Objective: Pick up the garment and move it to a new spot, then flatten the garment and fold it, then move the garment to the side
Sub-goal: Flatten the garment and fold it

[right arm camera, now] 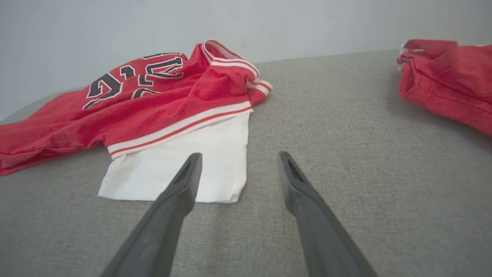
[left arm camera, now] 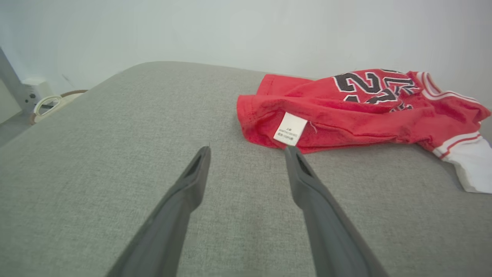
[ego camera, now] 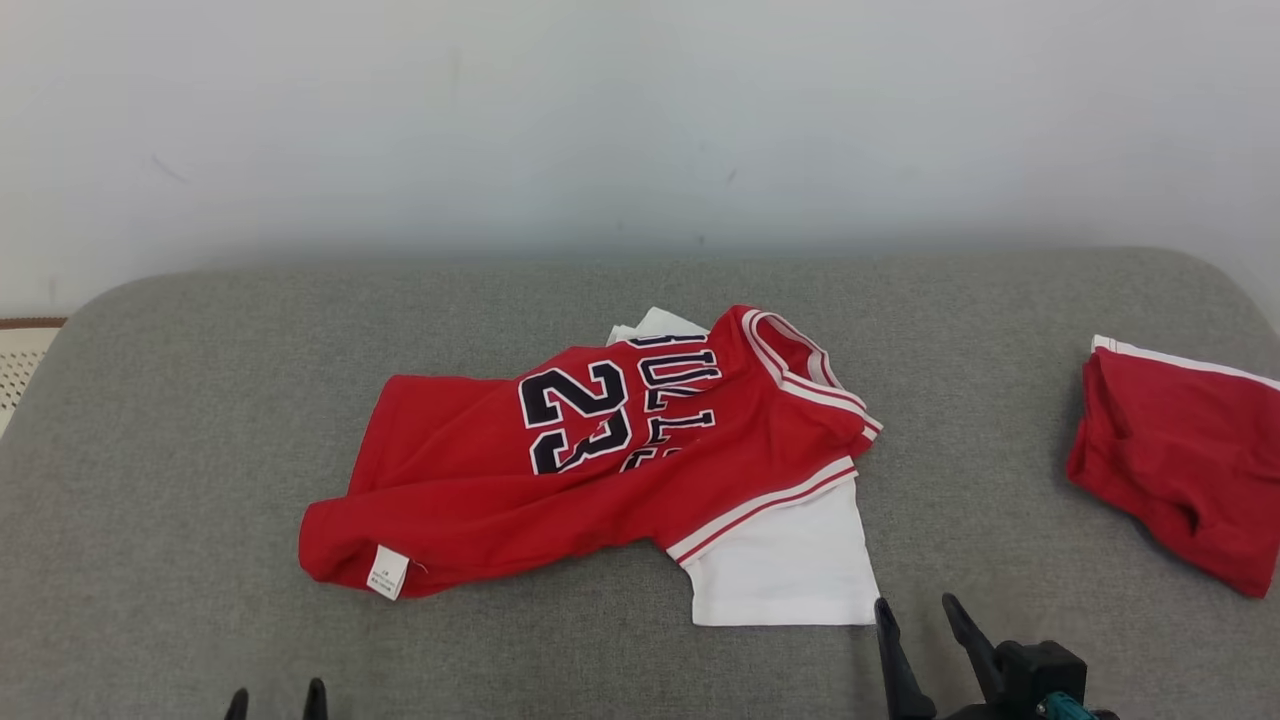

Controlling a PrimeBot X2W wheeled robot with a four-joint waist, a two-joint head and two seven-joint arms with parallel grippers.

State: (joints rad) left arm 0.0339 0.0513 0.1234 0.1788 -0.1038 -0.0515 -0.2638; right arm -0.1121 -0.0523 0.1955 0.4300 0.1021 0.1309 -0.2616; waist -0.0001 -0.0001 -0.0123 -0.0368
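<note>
Garment: a red jersey (ego camera: 560,470) with a dark "23" lies crumpled in the middle of the surface (ego camera: 180,420), doubled over itself. A white sleeve (ego camera: 790,565) sticks out at its near right and a label (ego camera: 388,572) shows at the near-left hem.
Handling: probably light, soft and limp. It should sag from any single hold and is neither fragile nor slippery.
Where to hold: probably two spots well apart, the hem corner by the label and the sleeve or striped shoulder edge.
Left gripper (ego camera: 277,692): fingers (left arm camera: 184,192) spread and empty, tips just short of the label.
Right gripper (ego camera: 916,603): fingers spread and holding nothing, just beside the sleeve's near edge.
Surface: grey woven padding with rounded corners. It looks soft enough to yield under a pressing tip.
Second red garment (ego camera: 1180,450): at the right edge, well apart from the jersey.
Room: a plain pale wall (ego camera: 640,120) stands behind.
</note>
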